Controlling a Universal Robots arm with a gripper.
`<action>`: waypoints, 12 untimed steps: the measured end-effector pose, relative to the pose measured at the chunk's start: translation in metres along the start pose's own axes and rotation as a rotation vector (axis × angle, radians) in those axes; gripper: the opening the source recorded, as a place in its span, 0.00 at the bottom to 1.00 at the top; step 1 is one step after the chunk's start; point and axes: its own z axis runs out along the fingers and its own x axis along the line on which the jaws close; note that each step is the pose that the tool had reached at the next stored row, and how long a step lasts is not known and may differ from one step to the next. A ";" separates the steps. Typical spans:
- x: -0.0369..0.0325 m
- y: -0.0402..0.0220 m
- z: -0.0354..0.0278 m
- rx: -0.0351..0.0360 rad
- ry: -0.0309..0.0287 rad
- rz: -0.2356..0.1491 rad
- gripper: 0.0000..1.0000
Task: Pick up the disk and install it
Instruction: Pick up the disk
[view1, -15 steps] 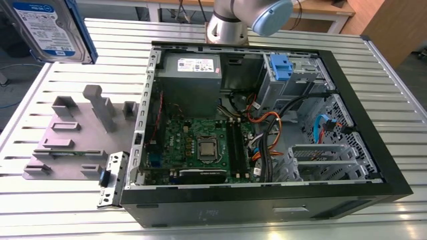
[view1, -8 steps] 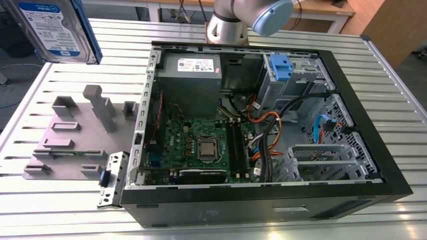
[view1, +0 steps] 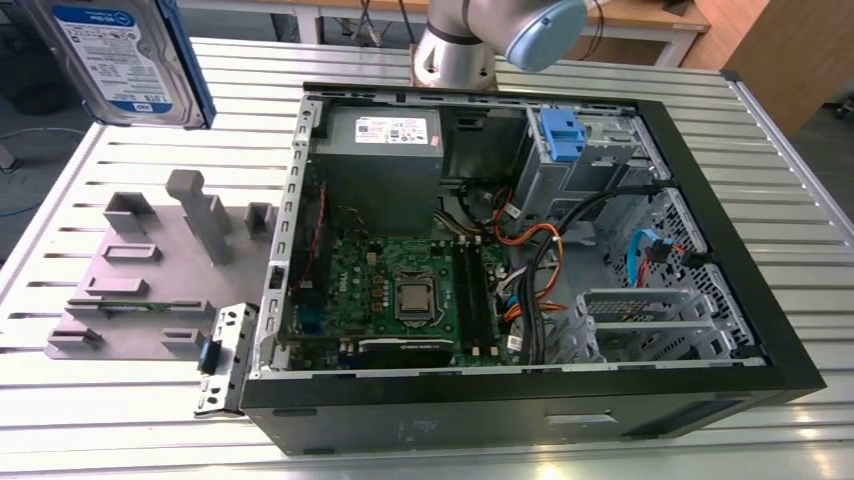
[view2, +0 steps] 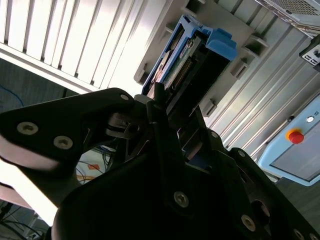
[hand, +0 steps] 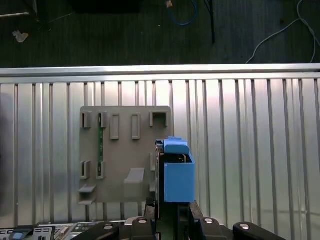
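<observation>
Slatted metal surface (view1: 761, 150) carries open computer case (view1: 534, 410) and grey fixture tray (hand: 125, 145). Gripper (view2: 159, 106) clamped on disk (view1: 120, 60), held aloft above tray's edge. Arm (view1: 481, 30) rises beyond case.

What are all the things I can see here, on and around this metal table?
table: one, silver slats, under everything.
computer case: one, black, open, on the table.
circuit board: one, green, on the case floor.
power-supply box: one, grey with a white label, inside the case.
blue carrier: one, blue, in a case bay to the exterior view's right of the box.
cables: several, orange, blue and black, inside the case.
holder plate: one, grey, on the table at the exterior view's left of the case.
control pendant: one, pale with a red button, in the second wrist view.
disk: one, silver in a blue frame, held in the gripper.
robot arm: one, silver with a blue cap, behind the case.
gripper: one, black, shut on the disk.
</observation>
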 end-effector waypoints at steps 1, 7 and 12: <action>-0.0001 -0.0013 -0.0001 -0.0001 0.0000 0.000 0.35; -0.0004 -0.0088 -0.0003 -0.0001 0.0001 0.000 0.35; -0.0005 -0.0091 -0.0018 -0.0001 -0.0001 0.000 0.35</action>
